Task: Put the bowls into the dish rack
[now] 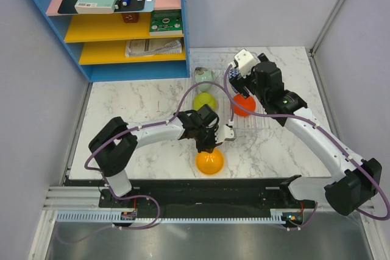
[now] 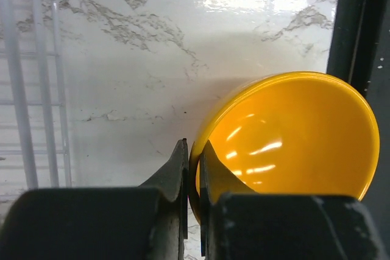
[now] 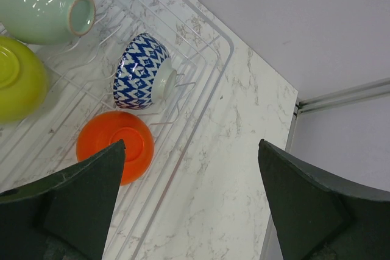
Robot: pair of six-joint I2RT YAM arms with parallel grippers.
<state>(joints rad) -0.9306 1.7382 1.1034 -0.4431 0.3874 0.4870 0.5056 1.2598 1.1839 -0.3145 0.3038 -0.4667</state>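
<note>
Orange bowl [image 1: 210,162] sits on the marble table [image 1: 122,114], at 6 o'clock from the dish rack [image 3: 195,71].
Left gripper [image 2: 192,150] pinches its rim, fingers clamped; right gripper [image 3: 190,168] hangs over the rack's 1 o'clock corner, fingers wide apart, empty.

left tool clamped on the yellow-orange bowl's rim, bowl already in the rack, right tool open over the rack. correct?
One thing is wrong: the yellow-orange bowl is not in the dish rack. It sits on the marble table, on the near side of the rack, as the top external view shows. The rest holds: the left tool is clamped on its rim, and the right tool is open over the rack.
</note>
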